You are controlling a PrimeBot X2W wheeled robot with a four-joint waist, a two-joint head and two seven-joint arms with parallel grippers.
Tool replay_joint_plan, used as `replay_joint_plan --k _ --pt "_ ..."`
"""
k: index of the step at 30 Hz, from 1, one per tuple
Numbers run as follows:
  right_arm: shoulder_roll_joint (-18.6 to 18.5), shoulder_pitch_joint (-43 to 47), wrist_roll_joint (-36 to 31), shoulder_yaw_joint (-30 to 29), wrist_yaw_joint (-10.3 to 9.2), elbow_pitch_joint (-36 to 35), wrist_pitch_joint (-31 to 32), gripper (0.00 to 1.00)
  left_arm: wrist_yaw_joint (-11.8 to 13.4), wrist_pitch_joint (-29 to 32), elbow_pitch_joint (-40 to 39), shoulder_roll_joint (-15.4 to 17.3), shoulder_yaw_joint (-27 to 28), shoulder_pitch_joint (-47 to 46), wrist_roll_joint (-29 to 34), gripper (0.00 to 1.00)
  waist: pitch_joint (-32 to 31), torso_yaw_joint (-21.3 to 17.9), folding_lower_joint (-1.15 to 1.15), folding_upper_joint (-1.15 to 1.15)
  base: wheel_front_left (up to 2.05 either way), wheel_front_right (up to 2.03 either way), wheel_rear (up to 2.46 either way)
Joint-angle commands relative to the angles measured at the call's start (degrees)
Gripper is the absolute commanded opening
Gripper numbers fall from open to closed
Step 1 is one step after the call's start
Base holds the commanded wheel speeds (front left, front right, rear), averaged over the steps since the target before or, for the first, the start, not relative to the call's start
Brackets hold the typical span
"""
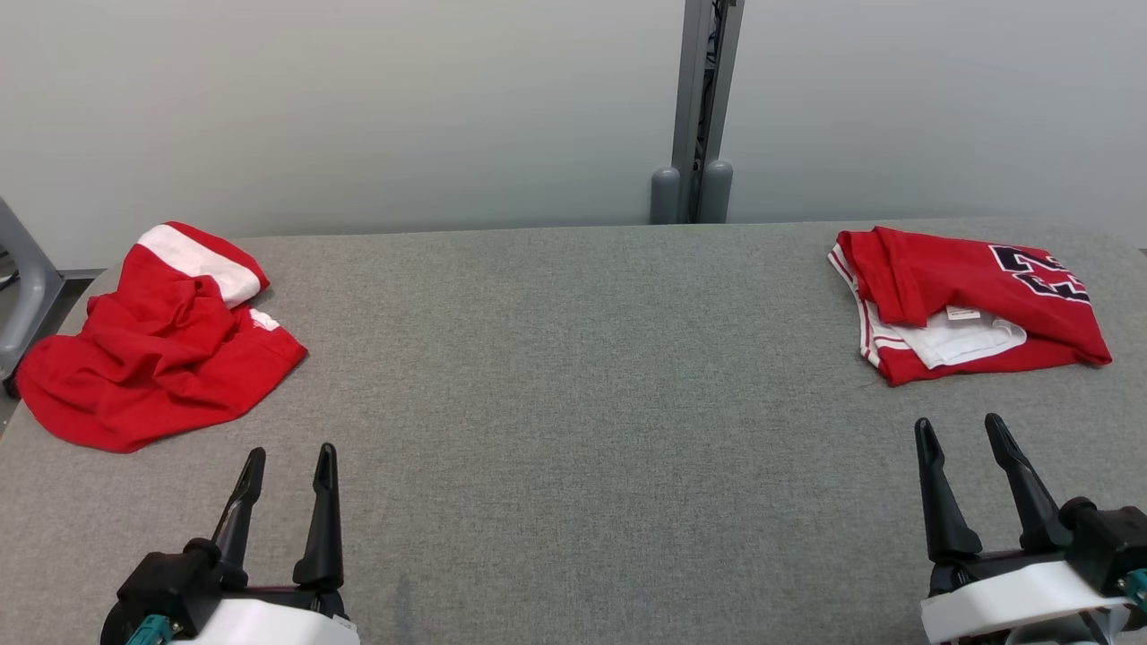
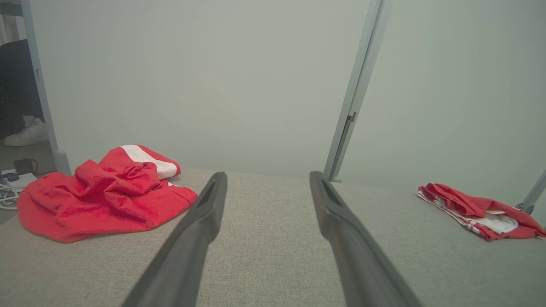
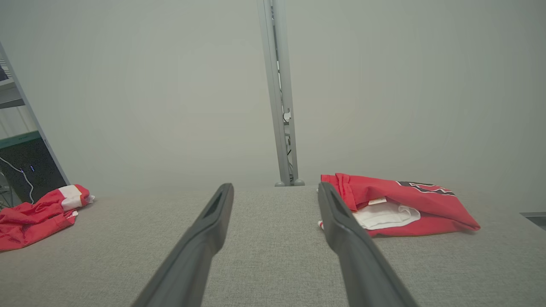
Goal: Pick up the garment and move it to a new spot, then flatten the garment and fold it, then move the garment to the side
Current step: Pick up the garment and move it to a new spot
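A crumpled red garment (image 1: 152, 358) with a white band lies bunched at the far left of the grey fabric table (image 1: 573, 358); it also appears in the left wrist view (image 2: 102, 200) and the right wrist view (image 3: 34, 217). A second red garment (image 1: 968, 287), folded, with dark lettering and a white lining showing, rests at the back right (image 3: 405, 200) (image 2: 477, 209). My left gripper (image 1: 291, 450) (image 2: 268, 175) stands open near the front left, just short of the crumpled garment. My right gripper (image 1: 957, 419) (image 3: 275, 185) is open at the front right, in front of the folded one. Neither holds anything.
A pale wall runs behind the table, with a grey post (image 1: 699, 107) at its middle. A grey frame (image 1: 22, 287) stands off the table's left end. Past that end, the left wrist view shows a white shoe (image 2: 25, 134) and cables (image 2: 8, 192) on the floor.
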Motion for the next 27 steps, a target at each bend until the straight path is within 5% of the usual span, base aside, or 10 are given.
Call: replay_joint_plan --k 1,16,27 --pt "0.0 -0.4 0.1 0.0 0.02 -0.3 -0.2 1.0 -0.2 0.0 0.1 0.1 0.4 -0.3 0.4 1.0 0.0 0.0 0.0 0.0 0.0 0.0 0.0" --pt "0.2 -0.8 0.6 1.0 0.02 0.5 -0.2 1.0 -1.1 0.0 1.0 -0.6 1.7 -1.2 0.8 1.0 0.1 2.9 0.0 0.0 0.0 0.0 0.0" --pt "0.3 -1.2 1.5 3.2 0.02 2.3 -0.2 1.0 -0.5 0.0 2.4 -0.3 2.7 -1.6 1.2 1.0 -0.2 12.1 0.0 0.0 0.0 0.0 0.0"
